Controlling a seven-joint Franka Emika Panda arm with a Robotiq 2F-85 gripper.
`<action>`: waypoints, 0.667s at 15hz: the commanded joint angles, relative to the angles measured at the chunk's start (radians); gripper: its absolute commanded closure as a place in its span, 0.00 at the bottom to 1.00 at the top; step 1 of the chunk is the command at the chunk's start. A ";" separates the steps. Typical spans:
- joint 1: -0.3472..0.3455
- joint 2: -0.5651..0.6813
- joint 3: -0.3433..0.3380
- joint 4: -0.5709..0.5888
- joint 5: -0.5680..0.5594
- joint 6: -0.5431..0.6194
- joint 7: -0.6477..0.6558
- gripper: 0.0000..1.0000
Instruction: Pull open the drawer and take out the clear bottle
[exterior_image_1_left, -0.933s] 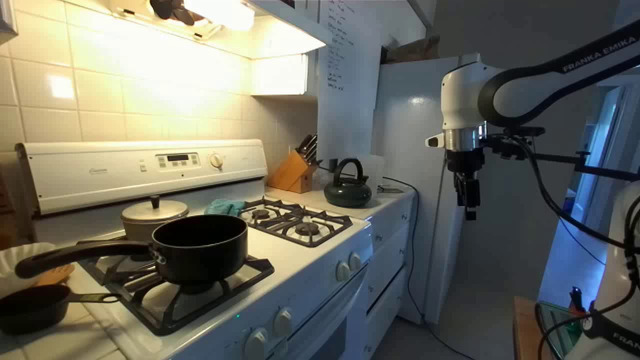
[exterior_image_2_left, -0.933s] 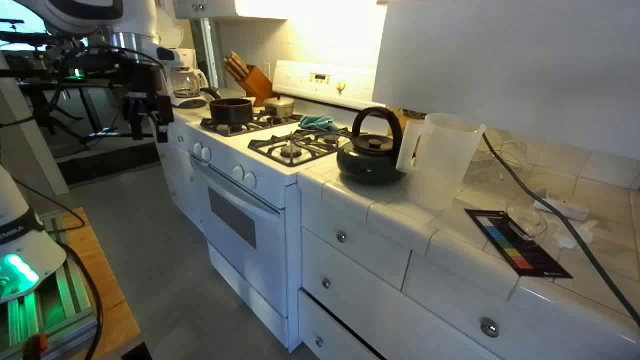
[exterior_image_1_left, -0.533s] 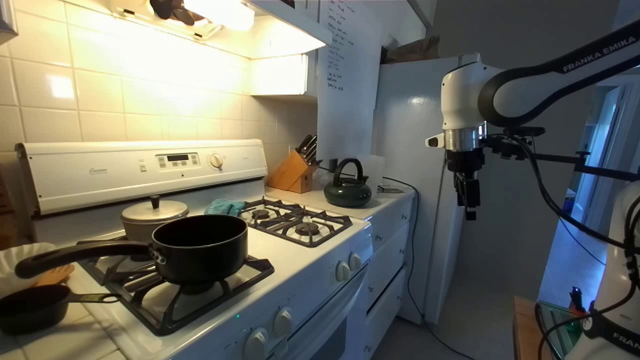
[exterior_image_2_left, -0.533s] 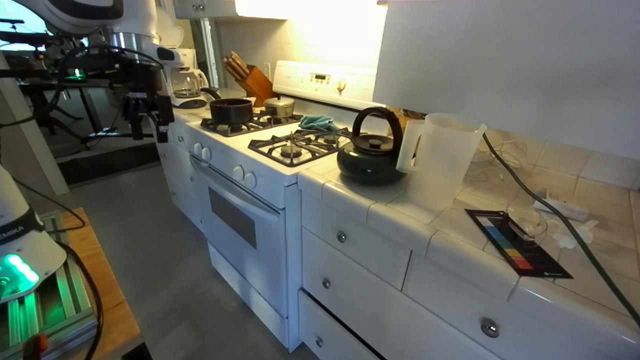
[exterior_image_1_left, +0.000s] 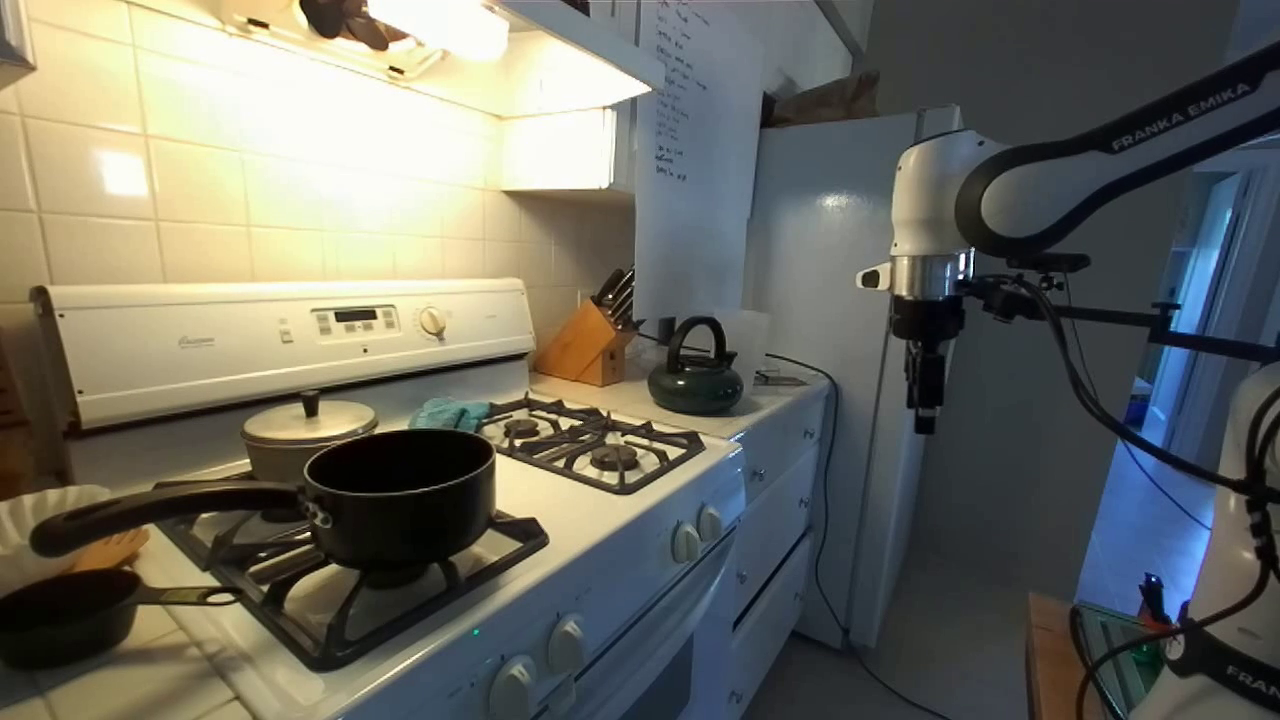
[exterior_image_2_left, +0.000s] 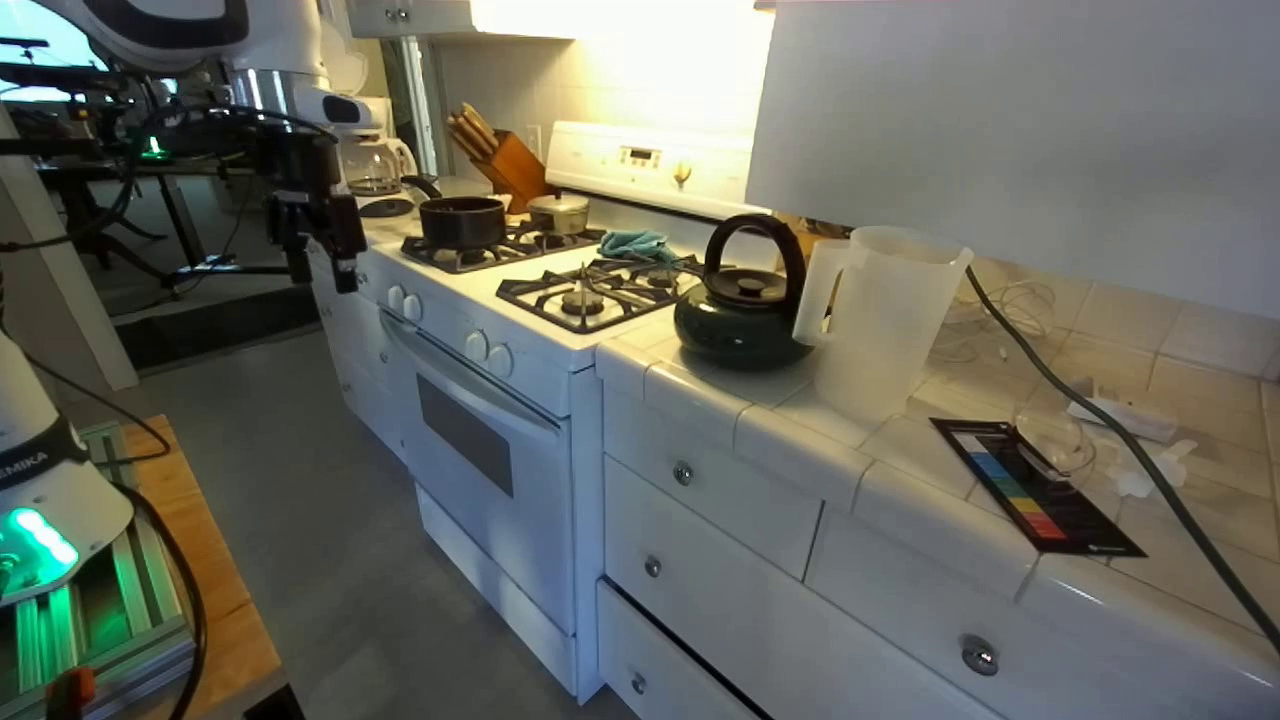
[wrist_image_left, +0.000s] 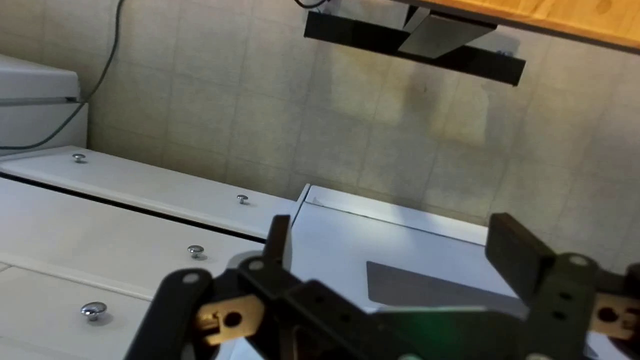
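Claw (wrist_image_left: 392, 242): fingers (wrist_image_left: 515, 250) spread, grasping nothing; pointed downward before stove (exterior_image_2_left: 540, 500), touching nothing

Drawer (exterior_image_2_left: 735, 500): white, closed; probably the shallow top one left of the claw in the wrist view, though similar fronts (exterior_image_2_left: 740, 610) leave the choice unsettled

Bottle: not seen; presumably inside

Risks, as judged: knob (wrist_image_left: 93, 311) of that drawer, small and rounded, likely to slip free if gripped off-centre; lookalike fronts, inviting a pull on the wrong one; stove edge, just beside the drawer, liable to be bumped by wide-set fingers; jerky pulling, which could tip the bottle

Writing: "FRANKA EMIKA" on arm (exterior_image_1_left: 1045, 200), above the claw, legible; handwritten sheet (exterior_image_1_left: 695, 160), left of the claw in an exterior view, illegible; script on stove's back panel (exterior_image_1_left: 250, 350), left of the claw likewise, unreadable; chart (exterior_image_2_left: 1030, 495), on tabletop (exterior_image_2_left: 905, 455) right of the claw in an exterior view, colours plain, print too small
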 joint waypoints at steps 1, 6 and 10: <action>-0.068 0.022 -0.122 -0.049 -0.007 0.144 -0.065 0.00; -0.109 0.158 -0.356 -0.039 0.010 0.402 -0.385 0.00; -0.114 0.302 -0.457 -0.006 0.065 0.548 -0.568 0.00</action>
